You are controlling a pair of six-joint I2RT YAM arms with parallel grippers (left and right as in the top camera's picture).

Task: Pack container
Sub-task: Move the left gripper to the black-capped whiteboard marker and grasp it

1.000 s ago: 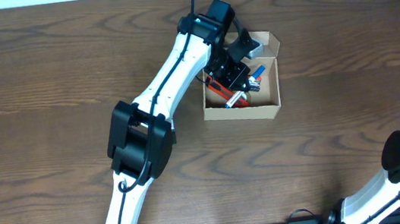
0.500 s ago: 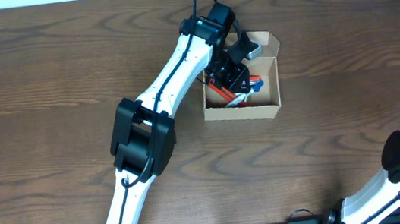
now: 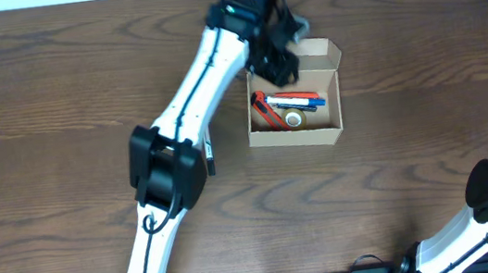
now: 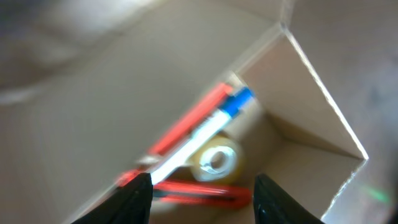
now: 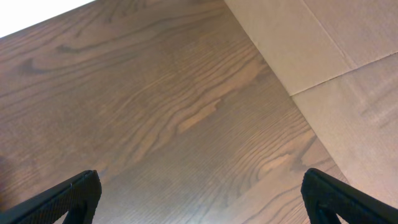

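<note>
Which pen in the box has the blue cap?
The white-barrelled pen, lying between the red pen and the tape roll; the red pen shows no blue.

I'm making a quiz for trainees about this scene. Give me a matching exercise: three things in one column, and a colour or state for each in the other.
Things:
1. container
2. tape roll
3. right hand

States:
A. wide open, holding nothing
B. tan cardboard, lid flap open
C. pale yellowish, lying among pens

Pairs: 1-B, 2-C, 3-A

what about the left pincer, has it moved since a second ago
Yes. The left pincer has pulled out of the container toward its far-left corner, uncovering the pens and tape.
</note>
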